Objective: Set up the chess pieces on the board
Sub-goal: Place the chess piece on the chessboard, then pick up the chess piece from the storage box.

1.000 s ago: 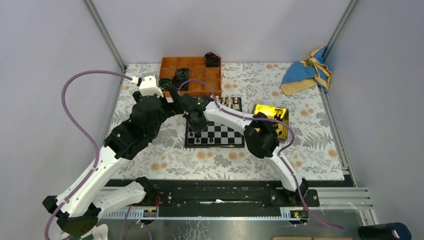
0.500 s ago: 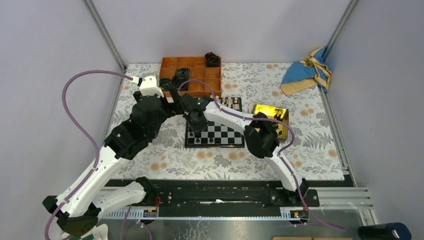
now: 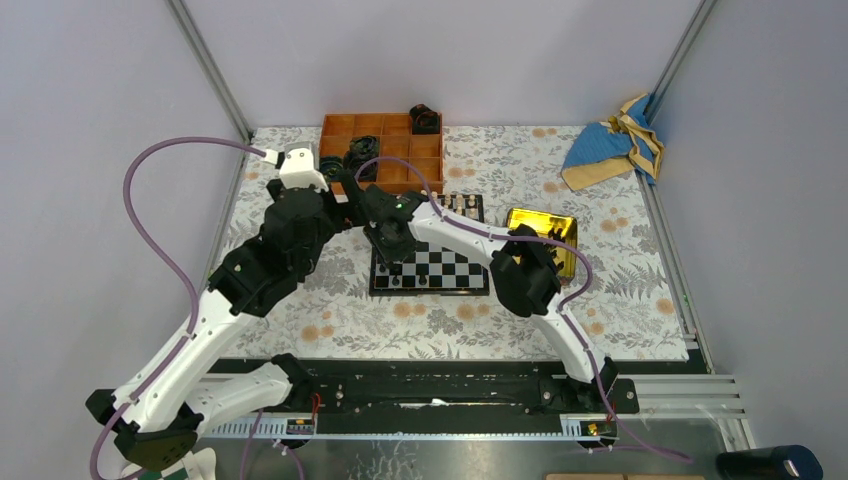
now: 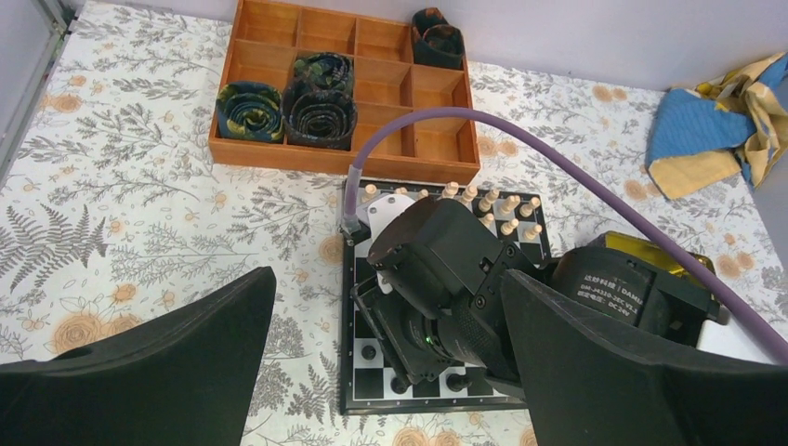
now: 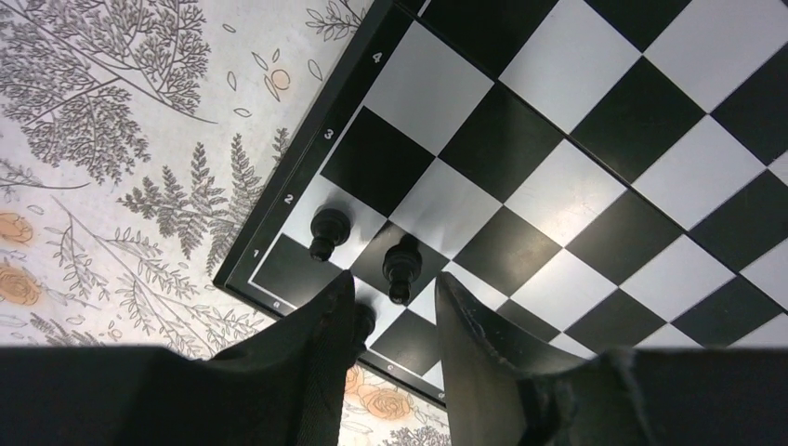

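Three black chess pieces stand at the near left corner of the board. The right end effector hangs just over them, fingers parted, gripping nothing. The left end effector gapes wide above the worktop, by the board's left side.

Gloss on the board, matt around it.
We see a board of shiny black and silvery checks, smooth glossy black chessmen, a matt printed cloth beneath, a satin wooden tray at 11 o'clock and a mirror-bright gold box at 3 o'clock.
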{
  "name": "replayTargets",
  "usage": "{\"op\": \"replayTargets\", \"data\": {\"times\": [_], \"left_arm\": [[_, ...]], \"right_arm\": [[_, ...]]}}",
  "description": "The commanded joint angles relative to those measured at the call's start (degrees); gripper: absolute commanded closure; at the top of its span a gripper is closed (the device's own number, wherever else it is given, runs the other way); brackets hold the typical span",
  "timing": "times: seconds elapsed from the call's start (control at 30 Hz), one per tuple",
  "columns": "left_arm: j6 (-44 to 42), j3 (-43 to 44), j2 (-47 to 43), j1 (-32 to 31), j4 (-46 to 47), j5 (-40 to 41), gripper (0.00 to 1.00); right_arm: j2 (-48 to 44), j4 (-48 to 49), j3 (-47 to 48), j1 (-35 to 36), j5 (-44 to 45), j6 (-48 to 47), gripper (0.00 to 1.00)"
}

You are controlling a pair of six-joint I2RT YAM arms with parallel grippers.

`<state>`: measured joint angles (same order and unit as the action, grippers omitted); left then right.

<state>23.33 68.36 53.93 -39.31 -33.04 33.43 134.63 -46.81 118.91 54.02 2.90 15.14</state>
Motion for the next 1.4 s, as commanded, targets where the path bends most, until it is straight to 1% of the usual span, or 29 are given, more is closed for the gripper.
{"op": "replayTargets", "data": {"times": [0.0, 0.07, 0.1, 0.2, 0.27, 0.4, 0.6, 0.67, 0.83, 0.87, 0.97, 1.13, 1.37], "left_arm": [[-1.4, 3.1, 0.2, 0.3, 1.2, 1.1, 0.01], [-1.7, 3.8, 0.4, 0.3, 0.9, 1.5, 0.01], [-2.3, 4.8, 0.6, 0.3, 1.0, 2.2, 0.01], [-2.7, 5.6, 1.2, 0.3, 1.1, 3.1, 0.01], [-2.8, 5.6, 1.5, 0.3, 1.7, 3.3, 0.01], [-3.0, 4.8, 2.8, 0.4, 4.1, 3.2, 0.01], [-4.3, 3.5, 5.5, 1.2, 8.5, 1.9, 0.01], [-4.4, 3.1, 6.2, 1.9, 9.9, 1.6, 0.01], [-3.2, 2.0, 8.1, 4.2, 13.1, -1.4, 0.01], [-2.6, 2.1, 8.5, 4.6, 13.2, -2.2, 0.01], [-1.8, 2.8, 10.9, 5.6, 12.7, -3.4, 0.01], [-1.8, 3.3, 13.4, 6.8, 12.3, -4.3, 0.01], [-2.0, 2.7, 14.5, 7.8, 12.1, -6.3, 0.01]], "right_arm": [[-7.3, 1.9, -0.7, 0.6, 1.2, -1.5, 0.55], [-8.4, 2.2, -1.5, 0.6, 2.9, -1.8, 0.53], [-9.9, 3.1, -2.9, 0.5, 5.1, -2.3, 0.48], [-12.5, 4.3, -4.8, 0.1, 8.1, -2.5, 0.4], [-14.5, 5.3, -7.0, -0.7, 10.7, -2.2, 0.38], [-20.6, 8.7, -13.7, -3.6, 15.4, -0.1, 0.37], [-31.4, 14.7, -26.3, -11.0, 22.0, 3.5, 0.37], [-33.4, 14.9, -28.5, -12.9, 24.9, 4.2, 0.38], [-35.1, 11.4, -30.6, -15.5, 32.2, 5.8, 0.46], [-35.2, 10.8, -31.0, -15.9, 32.9, 6.2, 0.47], [-35.9, 10.0, -32.9, -17.4, 32.6, 7.5, 0.49], [-38.6, 12.0, -39.2, -21.6, 26.5, 9.8, 0.5], [-41.8, 14.6, -45.3, -24.9, 24.4, 11.0, 0.54]]}}
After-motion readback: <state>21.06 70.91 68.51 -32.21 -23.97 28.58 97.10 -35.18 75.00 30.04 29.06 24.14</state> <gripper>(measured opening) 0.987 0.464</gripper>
